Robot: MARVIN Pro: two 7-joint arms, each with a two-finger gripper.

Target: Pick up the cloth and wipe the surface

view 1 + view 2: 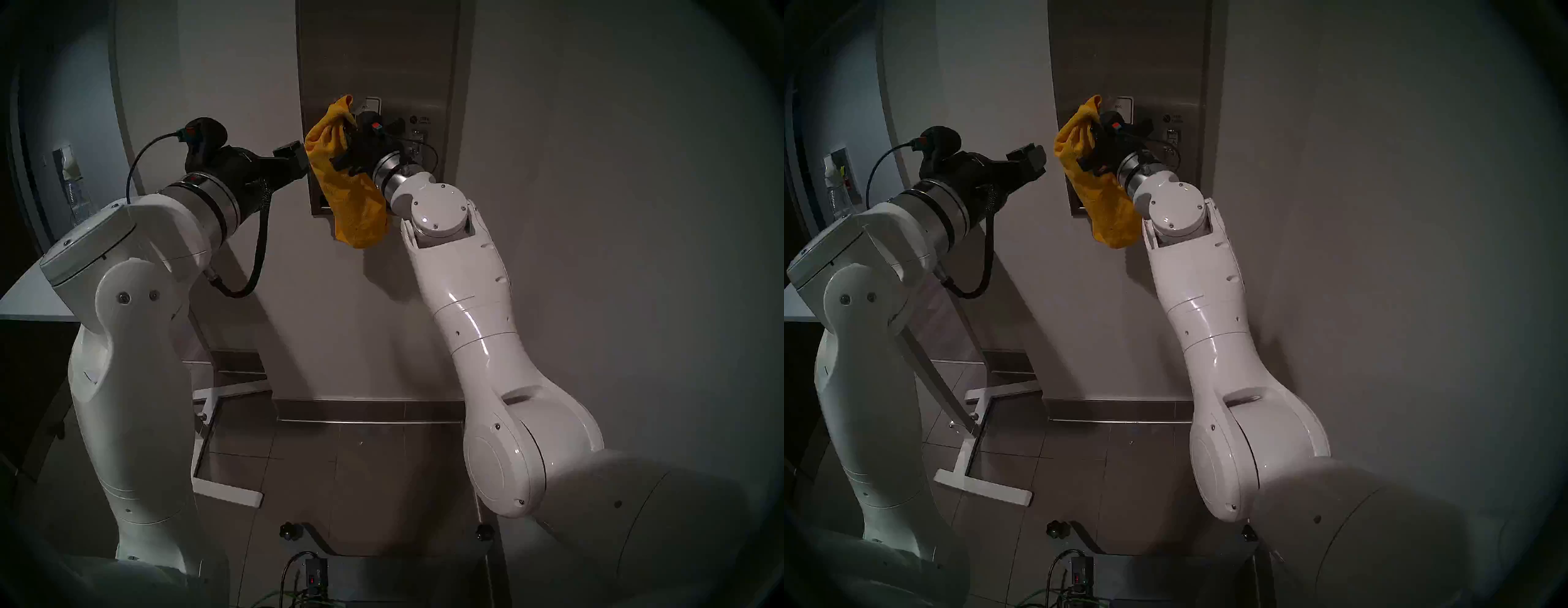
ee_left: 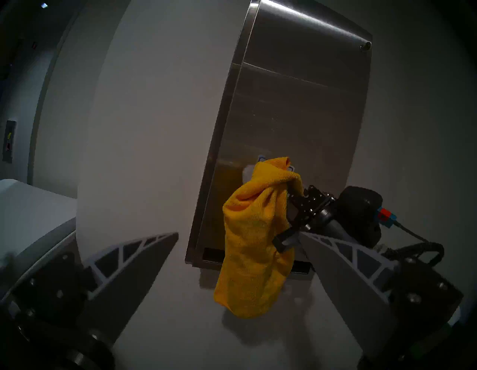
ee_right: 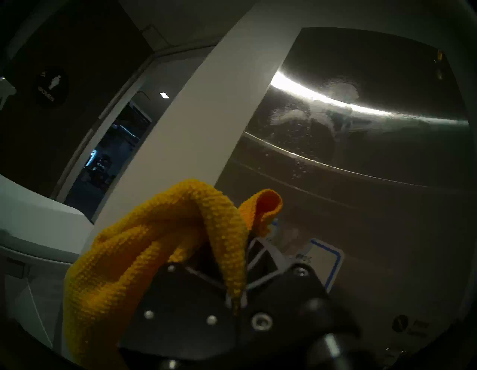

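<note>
The mustard-yellow cloth [image 1: 343,182] hangs bunched from my right gripper [image 1: 345,127], which is shut on its upper fold. The pinched fold [image 3: 232,271] shows between the fingers in the right wrist view. The cloth is held in front of the lower part of the brushed-steel surface [image 1: 377,55], its top by the white-blue label [image 3: 327,261]. I cannot tell if cloth and steel touch. Smudges [image 3: 343,90] mark the steel higher up. My left gripper [image 1: 297,157] stands open just left of the cloth [image 2: 253,237], holding nothing.
A plain grey wall [image 1: 594,170] surrounds the dispenser. A white tabletop corner [image 1: 38,297] lies at the left behind my left arm. A white metal floor frame [image 1: 220,467] stands on the tiled floor below. A dark slot [image 2: 299,266] runs along the dispenser's bottom edge.
</note>
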